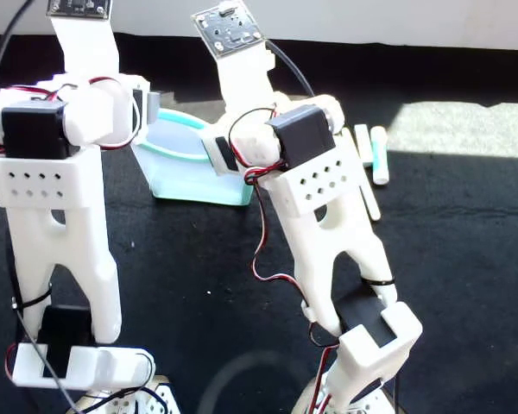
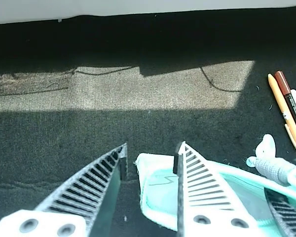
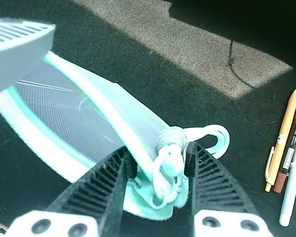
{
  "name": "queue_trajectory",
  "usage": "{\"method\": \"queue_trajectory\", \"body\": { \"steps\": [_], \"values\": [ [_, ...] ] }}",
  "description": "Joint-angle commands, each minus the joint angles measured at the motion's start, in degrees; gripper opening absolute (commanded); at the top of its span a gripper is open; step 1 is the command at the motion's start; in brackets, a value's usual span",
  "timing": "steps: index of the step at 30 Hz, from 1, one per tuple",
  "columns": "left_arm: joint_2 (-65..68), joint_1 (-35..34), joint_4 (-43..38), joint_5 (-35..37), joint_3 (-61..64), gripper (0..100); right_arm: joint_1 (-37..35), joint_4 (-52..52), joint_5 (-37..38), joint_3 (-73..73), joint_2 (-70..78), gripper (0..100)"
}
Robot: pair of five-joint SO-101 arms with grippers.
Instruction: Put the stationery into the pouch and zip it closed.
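- Right gripper (image 3: pixel 158 148): clamped on zip pull (image 3: pixel 168 158) at pouch (image 3: pixel 64 108) end, lower centre of frame.
- Left gripper (image 2: pixel 153 144): jaws spread, held over pouch corner, nothing gripped.
- Pens (image 3: pixel 286 143) lying on table (image 3: pixel 212 98) at right edge, outside pouch; none seen packed, zipping judged not yet done.
- Pen print too small to be read.

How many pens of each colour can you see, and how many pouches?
orange pen: 1
brown pen: 1
white pen: 3
mint pouch: 1
Total: 6 clearly seen; more pens may lie past the edge.
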Motion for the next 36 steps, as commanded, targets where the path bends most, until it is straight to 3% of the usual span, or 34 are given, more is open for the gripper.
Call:
{"method": "queue_trajectory", "body": {
  "steps": [1,12,25,36],
  "values": [
    [1.0,-0.5,1.1,-2.1,-3.4,17,0.7,0.2,0.1,-0.2,0.0,16.0],
    [1.2,-0.5,3.1,-2.0,-3.0,17,0.7,0.2,0.1,-0.1,0.1,16.0],
    [-8.4,-0.5,3.2,-2.3,-7.2,17,0.7,0.2,0.1,-0.1,0.1,16.0],
    [-6.7,-1.6,3.5,-5.1,1.9,17,0.8,0.2,0.1,-0.1,0.1,16.0]
  ]
}}
